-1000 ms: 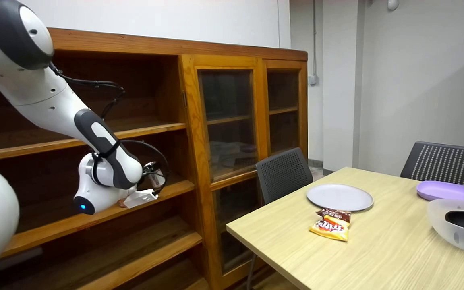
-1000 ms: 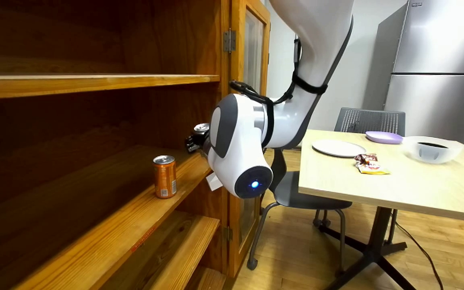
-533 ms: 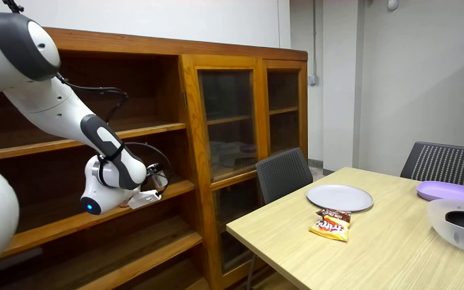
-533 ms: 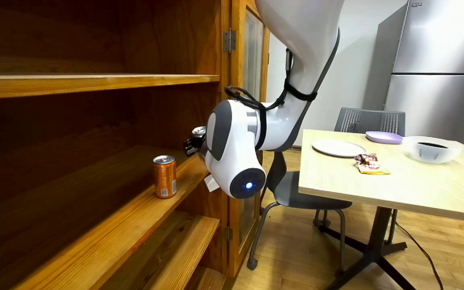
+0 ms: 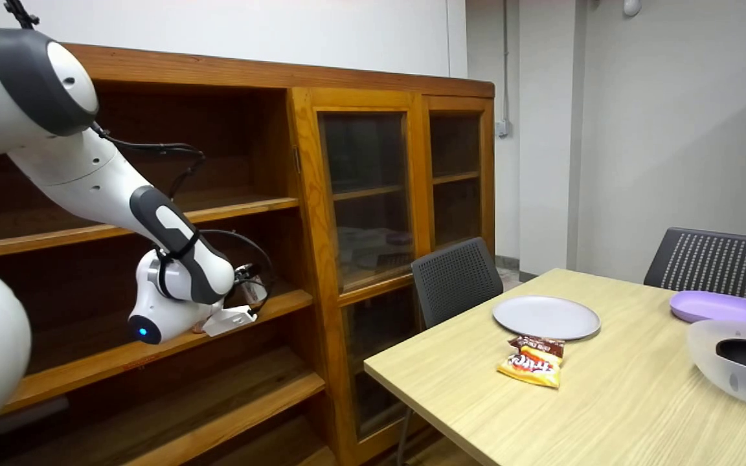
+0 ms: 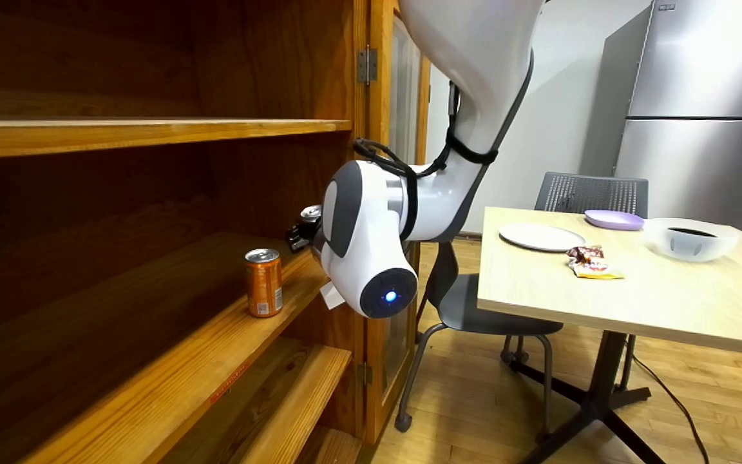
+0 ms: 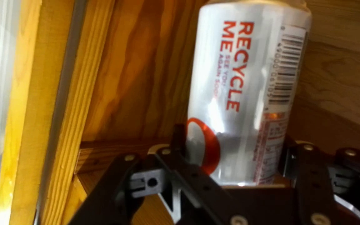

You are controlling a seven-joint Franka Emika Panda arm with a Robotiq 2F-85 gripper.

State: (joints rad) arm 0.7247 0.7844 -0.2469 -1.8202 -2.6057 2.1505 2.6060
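Note:
A silver can with red lettering (image 7: 242,87) fills the middle of the wrist view. My gripper (image 7: 234,143) is shut around its upper part, a dark finger against each side. In an exterior view the can's top (image 6: 311,212) shows just beyond the wrist, and the black gripper (image 6: 301,235) sits over the wooden shelf (image 6: 197,367). Whether the can's base touches the board is hidden by the arm. An orange can (image 6: 264,283) stands upright on the same shelf, near its front edge, a short way from the gripper and apart from it.
Shelf boards run above (image 6: 152,135) and below the gripper, with the cabinet's side wall and glass door (image 5: 366,200) close by. Across from it stands a table (image 5: 606,401) with a plate (image 5: 544,317), snack packets (image 5: 535,362), a purple tray (image 5: 723,306) and a bowl (image 5: 716,362). A chair (image 5: 457,281) stands between.
The arm has carried the silver can a little toward the orange can and slightly lower. The grip looks unchanged, and the orange can has stayed put.

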